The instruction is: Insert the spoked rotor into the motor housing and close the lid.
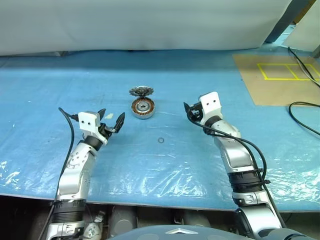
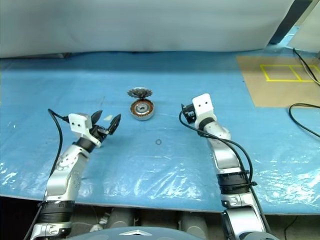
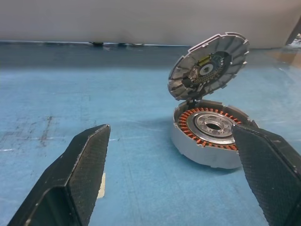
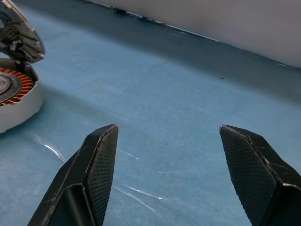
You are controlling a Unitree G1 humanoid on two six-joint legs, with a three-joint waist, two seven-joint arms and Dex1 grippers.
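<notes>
On the blue sheet (image 1: 165, 170), toward the left, the left gripper (image 1: 111, 122) hovers with its two black fingers spread wide and nothing between them; their inner pads (image 3: 91, 160) are cross-hatched. Right of it and a little farther off sits the housing (image 1: 142, 108), a shallow round silver cup holding a ring of copper windings around a silver hub. At its far edge the rotor (image 1: 141, 91) stands tilted upward like a raised lid, a grey disc with radial spokes, a jagged rim and a dark centre; its lower edge meets the housing's far rim. Nearer, just right of the housing, a tiny thin ring (image 1: 160, 140) lies loose on the sheet. Farther right, the right gripper (image 1: 189, 113) is likewise spread, holding nothing, well apart from the housing.
</notes>
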